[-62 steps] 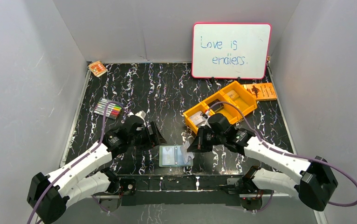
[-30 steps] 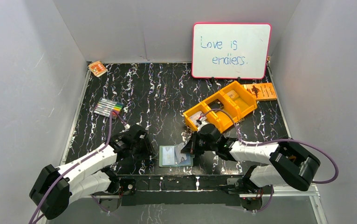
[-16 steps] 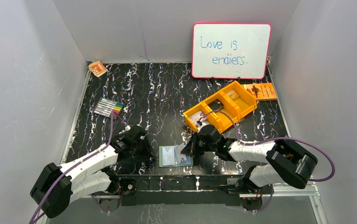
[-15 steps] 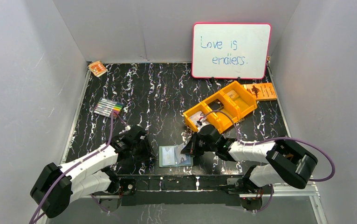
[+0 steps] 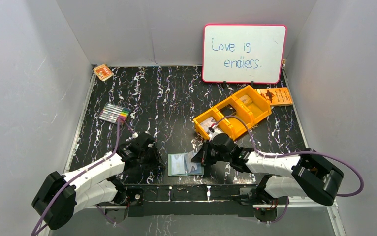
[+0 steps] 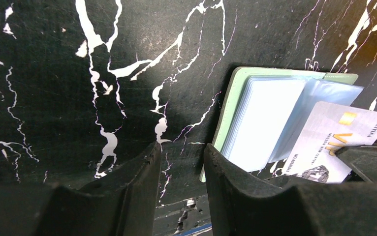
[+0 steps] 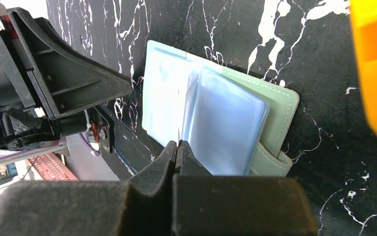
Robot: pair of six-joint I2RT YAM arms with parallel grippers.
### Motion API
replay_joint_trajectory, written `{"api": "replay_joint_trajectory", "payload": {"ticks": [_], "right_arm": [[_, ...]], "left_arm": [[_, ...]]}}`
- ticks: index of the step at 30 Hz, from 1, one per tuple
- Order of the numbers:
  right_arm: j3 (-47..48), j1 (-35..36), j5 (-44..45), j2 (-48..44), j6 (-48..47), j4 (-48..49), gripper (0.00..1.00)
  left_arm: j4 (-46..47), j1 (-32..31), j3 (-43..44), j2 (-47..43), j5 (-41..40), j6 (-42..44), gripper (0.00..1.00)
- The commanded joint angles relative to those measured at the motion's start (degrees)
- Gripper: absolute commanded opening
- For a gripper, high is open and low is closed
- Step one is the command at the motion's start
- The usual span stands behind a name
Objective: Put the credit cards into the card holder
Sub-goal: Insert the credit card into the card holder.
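The card holder (image 5: 179, 164) lay open and flat on the black marble table (image 5: 167, 93), close to the near edge and between the two arms. Its long axis ran left to right, along that edge. Its sage-green cover faced down and its clear grey-blue sleeves faced up.

The right gripper (image 7: 176, 145) came in from the right, low over the holder's right half. Its jaws were pressed together on the credit card (image 6: 324, 142). In the left wrist view the card sat face up with a gold chip showing. Its long axis was skewed against the holder's, and one long edge faced left over the sleeves. The middle of the opposite edge was under the dark fingers. From the right wrist the card was barely discernible, edge-on.

The left gripper (image 6: 181, 150) sat low at the holder's left end with its jaws a little apart. Only bare tabletop showed between them. One finger stood just beside the green edge, but contact could not be told.

Further off to the right, the orange tray (image 5: 255, 119) held another pale card (image 5: 207, 126) in its near-left compartment.
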Motion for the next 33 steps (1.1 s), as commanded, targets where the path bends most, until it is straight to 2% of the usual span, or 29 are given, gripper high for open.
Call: {"api": "replay_joint_trajectory", "payload": {"ticks": [1,14,26,33], "right_arm": [[-0.05,1.50,2.17,-0.51,-0.85,1.07,0.00],[0.53,2.69,1.72,4.08,1.21,4.22,0.00],[-0.85,2.73,4.82,-0.47,0.97,4.76,0.00],[0.04,2.79,3.36,1.77,0.60,4.99,0.00]], "left_arm": [[0.42,-0.19,-1.08,-0.07,1.07,0.15,0.35],[0.80,-0.16,-1.37,0.81,2.28,0.18,0.32],[1.26,-0.17,-0.81,2.85,2.59,1.16,0.31],[2.19,-0.18,-0.44,4.36,3.03,1.52,0.30]]}}
